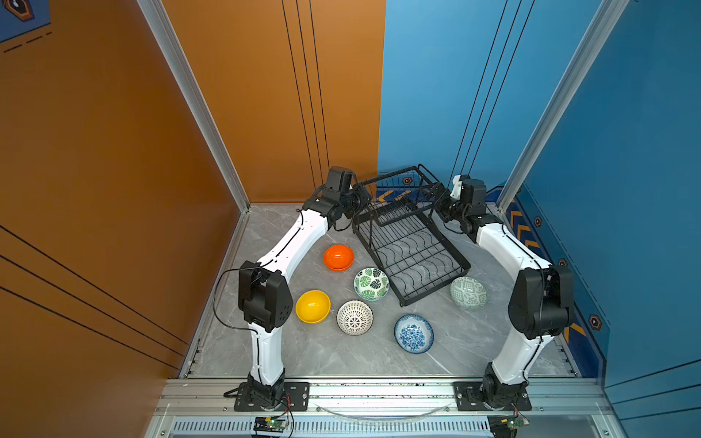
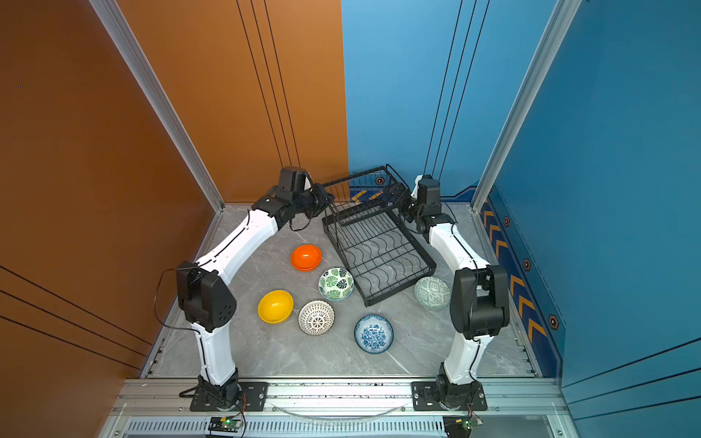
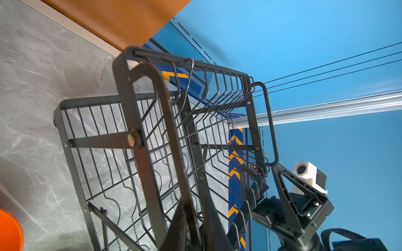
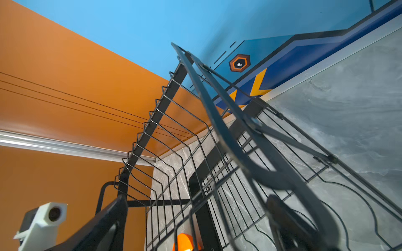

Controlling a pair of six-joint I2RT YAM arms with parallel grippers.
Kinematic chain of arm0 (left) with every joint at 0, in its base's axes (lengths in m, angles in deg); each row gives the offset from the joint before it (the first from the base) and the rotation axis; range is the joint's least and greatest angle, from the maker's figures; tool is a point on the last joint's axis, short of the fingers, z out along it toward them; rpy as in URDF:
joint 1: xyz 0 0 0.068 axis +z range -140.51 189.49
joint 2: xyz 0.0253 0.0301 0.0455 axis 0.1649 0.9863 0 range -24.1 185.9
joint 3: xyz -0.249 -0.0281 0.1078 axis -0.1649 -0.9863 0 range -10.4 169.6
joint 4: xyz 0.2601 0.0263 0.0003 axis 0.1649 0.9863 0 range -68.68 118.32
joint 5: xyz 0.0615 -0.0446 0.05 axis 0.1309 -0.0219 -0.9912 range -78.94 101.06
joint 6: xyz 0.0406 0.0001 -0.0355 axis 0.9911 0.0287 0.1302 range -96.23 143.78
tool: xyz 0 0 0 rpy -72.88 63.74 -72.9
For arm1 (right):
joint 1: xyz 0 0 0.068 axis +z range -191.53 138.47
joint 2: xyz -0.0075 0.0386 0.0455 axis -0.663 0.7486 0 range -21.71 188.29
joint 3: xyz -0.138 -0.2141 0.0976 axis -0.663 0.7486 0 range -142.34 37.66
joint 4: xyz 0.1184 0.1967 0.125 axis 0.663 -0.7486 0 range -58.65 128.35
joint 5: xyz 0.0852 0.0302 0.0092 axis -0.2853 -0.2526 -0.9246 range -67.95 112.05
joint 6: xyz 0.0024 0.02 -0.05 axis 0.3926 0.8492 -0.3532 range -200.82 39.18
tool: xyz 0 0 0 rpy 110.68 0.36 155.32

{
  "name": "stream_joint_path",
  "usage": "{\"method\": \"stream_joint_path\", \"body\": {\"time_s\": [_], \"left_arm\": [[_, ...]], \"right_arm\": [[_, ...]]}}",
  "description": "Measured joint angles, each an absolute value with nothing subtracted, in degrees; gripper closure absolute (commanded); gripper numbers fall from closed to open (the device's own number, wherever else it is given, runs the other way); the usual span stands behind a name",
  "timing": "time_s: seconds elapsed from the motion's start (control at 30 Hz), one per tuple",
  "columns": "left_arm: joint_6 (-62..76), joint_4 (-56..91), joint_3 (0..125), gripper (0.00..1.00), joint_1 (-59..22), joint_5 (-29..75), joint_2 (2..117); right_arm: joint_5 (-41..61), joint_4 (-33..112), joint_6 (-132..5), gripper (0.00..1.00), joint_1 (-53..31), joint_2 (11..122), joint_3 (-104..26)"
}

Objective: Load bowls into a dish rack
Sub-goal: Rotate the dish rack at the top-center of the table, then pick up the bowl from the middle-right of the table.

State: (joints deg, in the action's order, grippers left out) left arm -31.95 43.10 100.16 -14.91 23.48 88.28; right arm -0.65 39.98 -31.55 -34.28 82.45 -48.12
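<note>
black dish rack (image 1: pixel 436 287), mid-frame: left end effector (image 1: pixel 361 201) clenched on it, right end effector (image 1: pixel 436 192) released; orange bowl (image 1: pixel 338 257) nearer left.

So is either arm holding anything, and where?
The left fingers look pinched on the black wire dish rack, at its raised tier's side frame; the right fingers stand open beside the opposite side.

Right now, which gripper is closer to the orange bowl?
Left. The left gripper grips the dish rack at its raised end, on the orange bowl's side. The right gripper, open, sits at the same end across the rack, farther from the bowl.
</note>
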Motion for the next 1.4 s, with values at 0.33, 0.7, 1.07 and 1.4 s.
{"method": "stream_joint_path", "body": {"time_s": [0.33,0.7,1.07,1.4], "left_arm": [[-21.0,40.57,99.25,0.02,-15.7,22.63,86.12],[-15.58,38.4,92.12,0.02,-14.17,21.3,78.03],[-12.17,30.91,70.96,0.02,-14.98,16.97,60.26],[-12.23,18.84,51.77,0.02,-28.16,15.53,52.46]], "right_arm": [[-0.19,35.94,-35.72,0.0,-37.17,77.78,-47.09],[9.06,25.51,-45.99,0.0,-38.46,63.05,-37.1],[25.08,10.41,-51.44,0.04,-38.5,43.83,-18.06],[26.59,0.73,-50.3,0.06,-41.71,38.11,-7.99]]}}
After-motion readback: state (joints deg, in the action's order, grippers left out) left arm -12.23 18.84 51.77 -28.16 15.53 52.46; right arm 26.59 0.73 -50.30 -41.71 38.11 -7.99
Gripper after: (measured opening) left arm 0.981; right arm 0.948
